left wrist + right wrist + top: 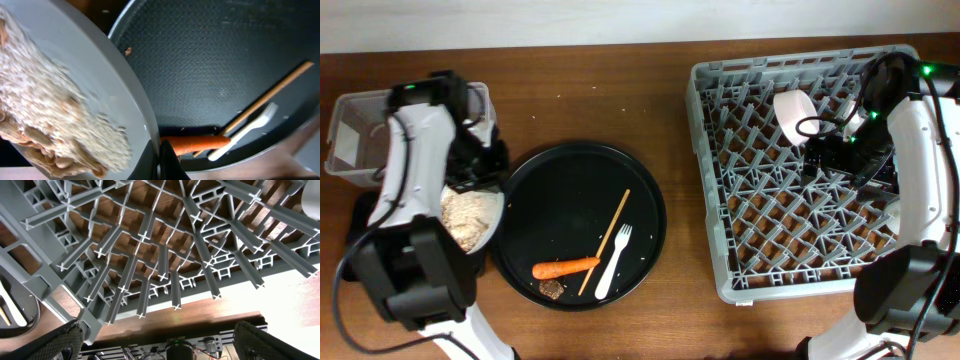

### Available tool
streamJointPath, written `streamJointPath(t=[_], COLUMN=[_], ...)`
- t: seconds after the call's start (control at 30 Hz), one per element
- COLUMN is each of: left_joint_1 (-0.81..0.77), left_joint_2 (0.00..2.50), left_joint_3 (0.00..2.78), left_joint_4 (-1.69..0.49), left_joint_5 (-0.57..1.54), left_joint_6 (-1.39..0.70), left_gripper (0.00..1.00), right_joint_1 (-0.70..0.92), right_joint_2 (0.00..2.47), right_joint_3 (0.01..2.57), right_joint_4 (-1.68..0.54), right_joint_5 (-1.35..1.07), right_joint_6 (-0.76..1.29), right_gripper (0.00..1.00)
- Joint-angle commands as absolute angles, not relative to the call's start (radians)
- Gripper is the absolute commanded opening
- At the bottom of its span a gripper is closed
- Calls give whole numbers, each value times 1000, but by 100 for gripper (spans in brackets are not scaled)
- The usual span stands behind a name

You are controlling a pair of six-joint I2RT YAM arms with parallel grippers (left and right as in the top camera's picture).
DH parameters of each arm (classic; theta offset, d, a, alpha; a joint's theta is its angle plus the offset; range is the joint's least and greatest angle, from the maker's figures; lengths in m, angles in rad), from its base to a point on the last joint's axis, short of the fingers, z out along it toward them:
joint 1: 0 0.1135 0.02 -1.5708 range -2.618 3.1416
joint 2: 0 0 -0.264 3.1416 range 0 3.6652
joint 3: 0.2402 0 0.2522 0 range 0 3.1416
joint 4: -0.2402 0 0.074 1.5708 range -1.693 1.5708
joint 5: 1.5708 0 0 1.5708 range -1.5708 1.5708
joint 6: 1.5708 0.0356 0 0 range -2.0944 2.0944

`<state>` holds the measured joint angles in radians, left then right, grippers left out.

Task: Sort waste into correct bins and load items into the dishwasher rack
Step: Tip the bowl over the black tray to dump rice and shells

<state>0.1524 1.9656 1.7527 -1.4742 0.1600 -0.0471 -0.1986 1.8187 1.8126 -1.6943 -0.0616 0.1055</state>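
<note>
- Far to the left of the round black tray [560,190], toward the back of the desk [670,320], stands the clear tub [350,150]. The part not covered by the arm looks empty.
- Between the tub and the tray, the left arm [415,150] reaches down. Its jaws appear to be closed on the rim of the white plate [120,95], which is held in the air at the tray's left edge. The pale food scraps [45,115] are heaped on the plate and have not been tipped out.
- On the tray, near its front edge, lies the orange carrot [565,268], with the small brown bit [552,289] just in front of it.
- Just right of the carrot, on the tray, the white fork [616,262] lies beside a slanting wooden stick [612,232].
- To the right of the tray sits the grey dishwasher rack [712,230], with the cream cup [792,115] in its back half.
- Farthest right of the tray, the right arm [920,150] hangs over the rack, its jaws spread wide and empty.
- Progress, as a judgement: one cup and a white dish are loaded. The scraps, carrot and brown bit have yet to be binned, and the plate and fork have yet to be racked. The wrapper, tissue, bowl and blue cup are not in view.
</note>
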Motion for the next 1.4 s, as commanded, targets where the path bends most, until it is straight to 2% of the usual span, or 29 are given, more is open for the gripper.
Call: streamJointPath(t=[0.0,0.23,0.73,0.97,1.13,1.2,1.3,1.37], left_joint_1=[257,441,719,800,836,839,841,841], left_joint_2=[1895,1885,1885,1885,1887,1893,1898,1903], left_joint_3=[1770,1770,1770,1770,1767,1766,1766,1765], left_joint_4=[-1482,-1518,-1584,-1629,-1677,-1663,-1679,-1687], left_joint_5=[321,577,1038,1071,1123,1106,1133,1129], left_joint_6=[64,173,344,348,433,396,485,426], left_gripper=[0,0,0,0,0,0,0,0], right_joint_1=[-197,-197,-197,-197,-197,-197,-197,-197], right_joint_2=[1821,1821,1821,1821,1821,1821,1821,1821], right_joint_3=[1806,1806,1806,1806,1806,1806,1806,1806], right_joint_4=[-1699,-1699,-1699,-1699,-1699,-1699,-1699,-1699], right_joint_5=[-52,-52,-52,-52,-52,-52,-52,-52], right_joint_6=[112,112,112,112,112,112,112,112], right_gripper=[99,99,99,99,99,99,99,99])
